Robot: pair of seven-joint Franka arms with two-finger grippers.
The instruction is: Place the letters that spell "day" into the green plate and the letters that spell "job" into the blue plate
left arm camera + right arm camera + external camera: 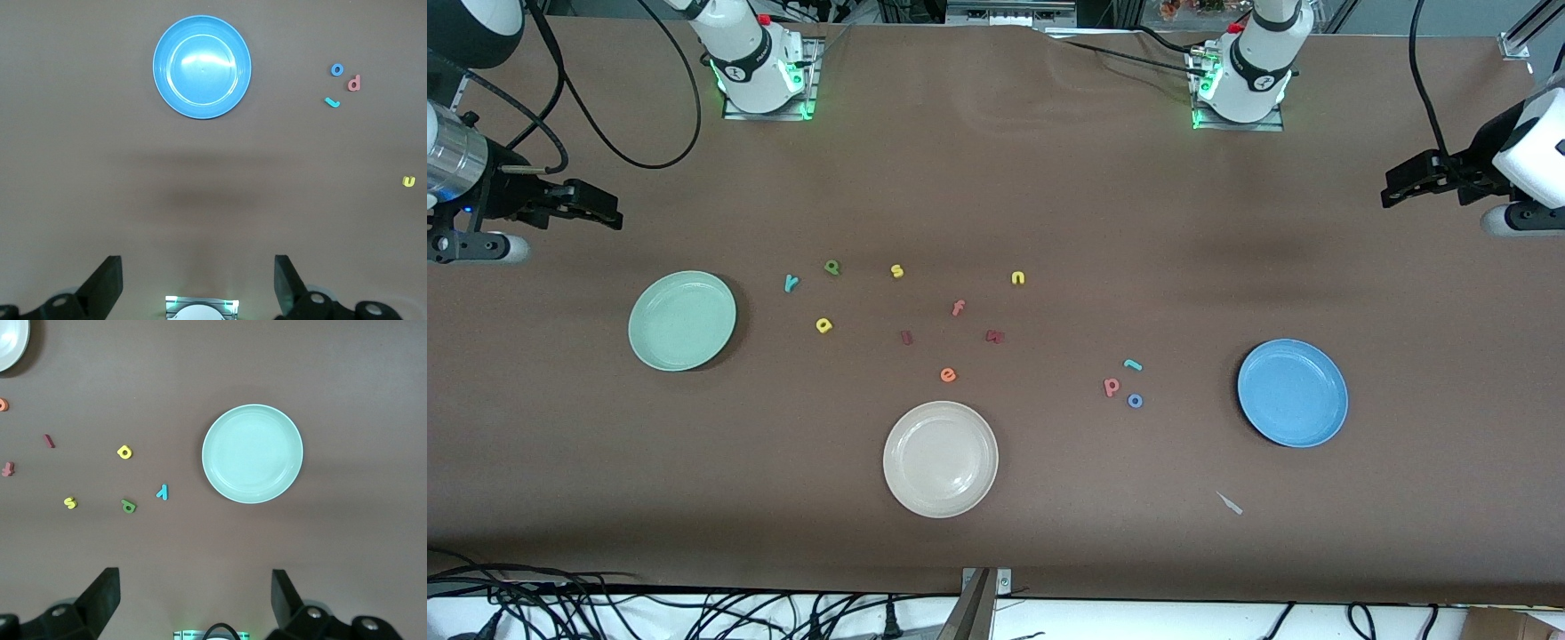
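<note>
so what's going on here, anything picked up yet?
Nothing is handled yet. The left gripper and right gripper hang open at their own ends of the table, holding nothing. The green plate and blue plate are both empty. The d, a and y lie beside the green plate; the j, o and d lie beside the blue plate.

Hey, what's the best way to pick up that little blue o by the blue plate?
Probably straight down from above: the blue o lies flat on the table. Pinch across the ring's outer edges, turning the jaws so they miss the pink d close beside it.
</note>
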